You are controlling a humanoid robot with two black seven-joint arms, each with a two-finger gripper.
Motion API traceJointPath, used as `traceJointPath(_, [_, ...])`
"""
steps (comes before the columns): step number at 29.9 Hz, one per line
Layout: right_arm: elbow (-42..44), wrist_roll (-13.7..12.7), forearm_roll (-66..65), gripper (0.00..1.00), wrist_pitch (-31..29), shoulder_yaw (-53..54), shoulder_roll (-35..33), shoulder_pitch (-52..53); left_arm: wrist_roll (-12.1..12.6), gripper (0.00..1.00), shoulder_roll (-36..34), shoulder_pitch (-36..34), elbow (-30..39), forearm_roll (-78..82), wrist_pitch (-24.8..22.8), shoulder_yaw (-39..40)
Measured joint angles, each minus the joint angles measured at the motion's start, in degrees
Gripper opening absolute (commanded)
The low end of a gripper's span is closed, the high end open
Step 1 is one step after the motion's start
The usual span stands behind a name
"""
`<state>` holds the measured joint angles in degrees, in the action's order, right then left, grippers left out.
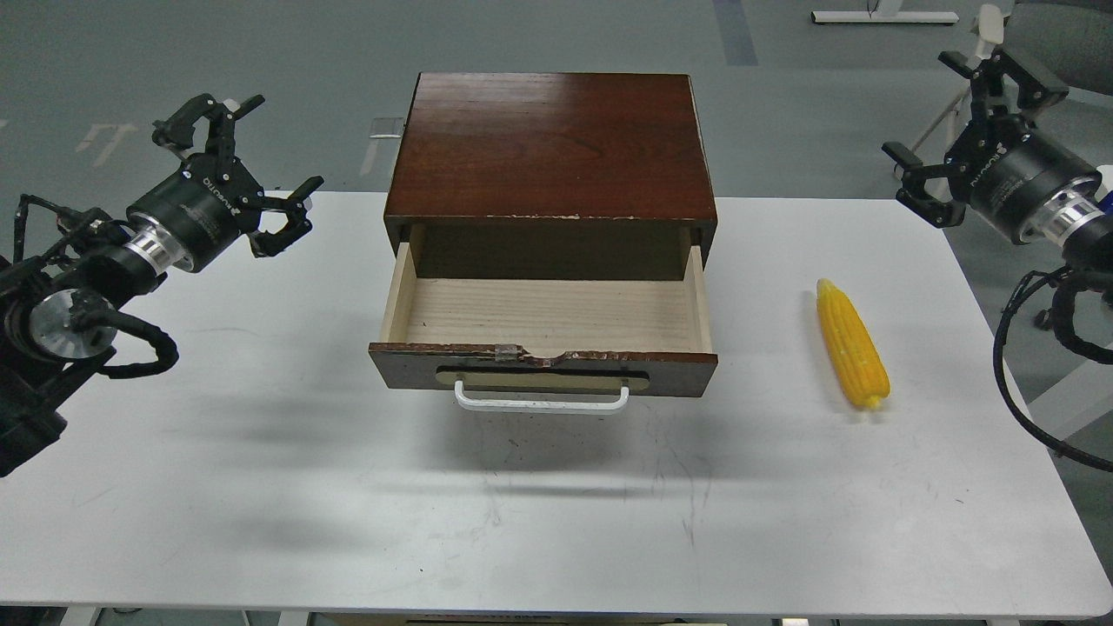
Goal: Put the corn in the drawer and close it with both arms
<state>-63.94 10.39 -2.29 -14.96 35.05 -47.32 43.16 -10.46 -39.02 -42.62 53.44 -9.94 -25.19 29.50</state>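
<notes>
nothing started yet as far as i can judge: corn (852, 355) lies on the white table (261, 487), at abt 3 o'clock from the drawer (548, 343), well apart from it, fat end toward me, tip pointing to 12. so the step in hand is the pick.

my right gripper (965, 130) hangs up at abt 1 o'clock from the corn, off past the table's far right corner, fingers spread wide, holding nothing. left gripper (252, 165) sits at abt 10 o'clock from the drawer, above the table's far left edge, also wide open and empty.

drawer is pulled out of the dark wood cabinet (550, 143), pale inside, and i see nothing in it. front top edge is chipped near the middle; white handle (541, 400) faces me at 6.

next move, my guess: bring r arm down and toward 7 o'clock onto the corn, turn the wrist so the fingers close across the cob, not along it. grab near the middle, since it's tapered and could roll or tip. then carry toward 9 o'clock over the drawer's right wall, high enough to clear it, and drop w/ cob laid crosswise. closing comes after, both grippers pushing the front panel toward 12.
</notes>
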Motion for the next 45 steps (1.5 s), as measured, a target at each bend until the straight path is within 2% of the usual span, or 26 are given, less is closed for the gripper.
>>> traceJointPath(3, [-1.68,0.65,-4.53,0.96,2.79,-0.6,-1.93,0.05,-0.07,1.0,0.14,0.0,0.0,0.0,0.05,-0.04])
traceJointPath(10, [-6.2,3.06,-34.02,1.0,21.23,-6.15,-5.34,-0.18,-0.18,1.0,0.33,-0.01,0.0,0.0,0.11,-0.06])
traceJointPath(13, [-6.23,2.99,-40.09,1.0,26.1,-10.89,-5.51,0.46,-0.29,1.0,0.51,-0.01,0.0,0.0,0.14,-0.06])
traceJointPath(19, [-7.39,1.81,-38.83,1.0,28.49,-11.56,-7.54,0.48,-0.68,1.0,1.51,-0.01,0.0,0.0,0.16,-0.06])
traceJointPath(25, [-14.05,2.54,-35.24,1.0,28.47,-8.93,-12.45,0.12,-0.96,1.0,1.21,-0.01,0.0,0.0,0.16,-0.06])
traceJointPath(32, [-14.77,3.08,-37.29,1.0,28.73,-11.52,-12.98,-0.15,-0.97,1.0,1.14,-0.11,0.0,0.0,0.16,0.19])
traceJointPath(35, [-13.64,0.58,-41.64,1.0,30.57,-16.3,-12.23,0.22,-0.96,1.0,1.19,-0.11,-0.01,0.0,0.15,0.21])
traceJointPath(38, [-12.51,-5.59,-45.57,0.99,33.26,-22.89,-8.8,1.62,-0.9,1.0,1.33,-0.11,0.0,0.0,0.14,0.21])
traceJointPath(40, [-12.24,-7.83,-46.52,0.96,34.09,-26.64,-7.81,2.62,-0.89,1.0,1.44,-0.11,0.0,0.01,0.14,0.21])
traceJointPath(45, [-10.61,-9.15,-47.22,0.8,34.44,-37.11,-5.15,5.29,-0.88,1.0,1.88,-0.11,0.0,0.01,0.2,0.06])
